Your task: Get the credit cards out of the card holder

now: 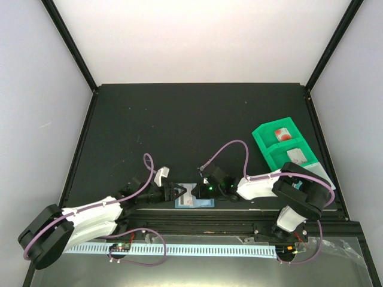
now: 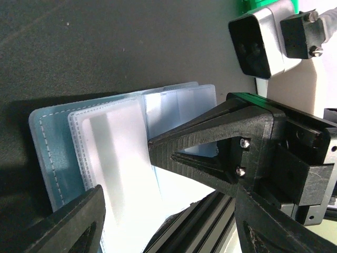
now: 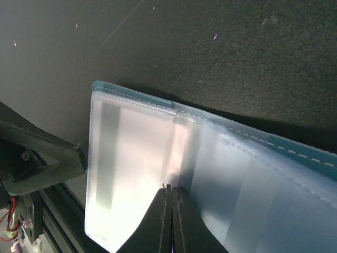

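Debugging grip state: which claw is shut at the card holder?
The right claw: its fingers are pressed together, tips at the middle of the card holder. The left claw stands open beside the holder.

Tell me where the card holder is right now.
In the top view the card holder lies open near the front edge of the table, about centre, the left gripper at its left end and the right gripper over its middle.

White-stitched light-blue card holder (image 3: 253, 179), green tray (image 1: 261, 139), black table (image 1: 179, 119)
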`<action>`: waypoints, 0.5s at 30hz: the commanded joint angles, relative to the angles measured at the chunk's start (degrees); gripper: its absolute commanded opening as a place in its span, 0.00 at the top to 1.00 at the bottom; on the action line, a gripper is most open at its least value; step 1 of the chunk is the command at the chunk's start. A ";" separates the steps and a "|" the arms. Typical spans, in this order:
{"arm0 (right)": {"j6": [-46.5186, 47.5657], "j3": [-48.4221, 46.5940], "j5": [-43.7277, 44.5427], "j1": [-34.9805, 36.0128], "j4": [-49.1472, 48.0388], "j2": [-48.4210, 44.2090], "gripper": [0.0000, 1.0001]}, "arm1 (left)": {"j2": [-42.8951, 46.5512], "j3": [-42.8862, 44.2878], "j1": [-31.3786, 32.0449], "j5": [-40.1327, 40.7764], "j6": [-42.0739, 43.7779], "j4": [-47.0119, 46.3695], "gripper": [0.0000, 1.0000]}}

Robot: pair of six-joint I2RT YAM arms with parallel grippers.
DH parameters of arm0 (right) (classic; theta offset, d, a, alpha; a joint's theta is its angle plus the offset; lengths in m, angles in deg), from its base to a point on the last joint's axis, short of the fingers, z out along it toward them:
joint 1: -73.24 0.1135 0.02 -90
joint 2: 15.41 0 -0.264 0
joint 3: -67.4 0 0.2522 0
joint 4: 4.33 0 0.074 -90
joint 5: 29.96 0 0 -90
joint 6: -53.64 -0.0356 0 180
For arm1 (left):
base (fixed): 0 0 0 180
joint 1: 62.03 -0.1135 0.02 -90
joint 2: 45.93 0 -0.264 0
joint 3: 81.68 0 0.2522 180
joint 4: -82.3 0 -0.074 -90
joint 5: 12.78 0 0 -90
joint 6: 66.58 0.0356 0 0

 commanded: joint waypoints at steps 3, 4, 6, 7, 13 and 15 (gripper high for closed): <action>-0.17 1.76 3.00 0.30 3.18 1.28 0.99 | -0.27 1.98 -0.31 -0.54 1.68 -2.79 0.30; -0.31 2.02 2.81 0.30 2.63 1.49 0.99 | -0.28 1.97 -0.29 -0.48 1.76 -2.63 0.30; -0.60 2.27 2.69 0.30 2.22 1.57 0.99 | -0.15 1.97 -0.31 -0.29 1.77 -2.16 0.30; -0.54 2.35 2.66 0.28 2.19 1.60 0.99 | 0.07 1.97 -0.27 -0.18 1.77 -1.91 0.30; -0.30 2.44 2.76 0.29 2.32 1.44 0.99 | 1.82 2.14 -0.29 1.88 2.21 0.56 0.28; -0.31 2.46 2.77 0.30 2.29 1.43 0.99 | 1.64 2.23 -0.24 2.11 2.34 0.58 0.27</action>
